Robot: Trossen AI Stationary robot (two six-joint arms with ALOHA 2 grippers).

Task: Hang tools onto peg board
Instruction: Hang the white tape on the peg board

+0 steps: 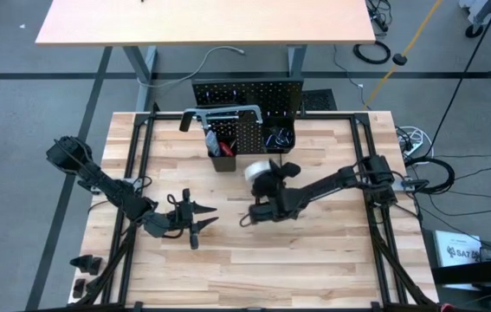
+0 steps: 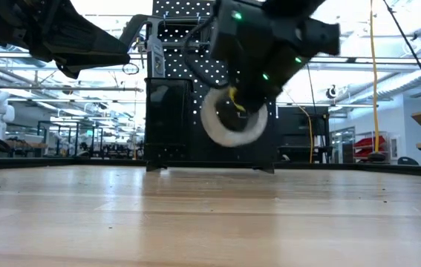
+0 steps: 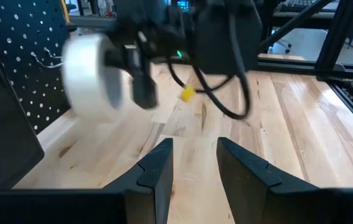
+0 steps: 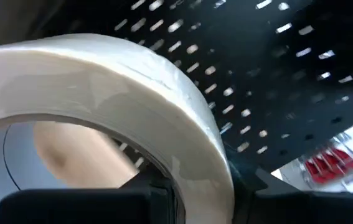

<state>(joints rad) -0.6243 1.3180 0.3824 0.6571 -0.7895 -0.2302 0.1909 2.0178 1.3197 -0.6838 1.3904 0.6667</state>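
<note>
Tape roll clamped in right gripper.

tape roll: glossy white plastic | peg board: matt black perforated metal | tabletop: smooth wood

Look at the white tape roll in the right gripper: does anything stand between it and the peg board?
Nothing visible does. The right gripper holds the white tape roll clear of the table, just in front of the peg board. The left gripper sits empty off to the side, out of that path.
</note>
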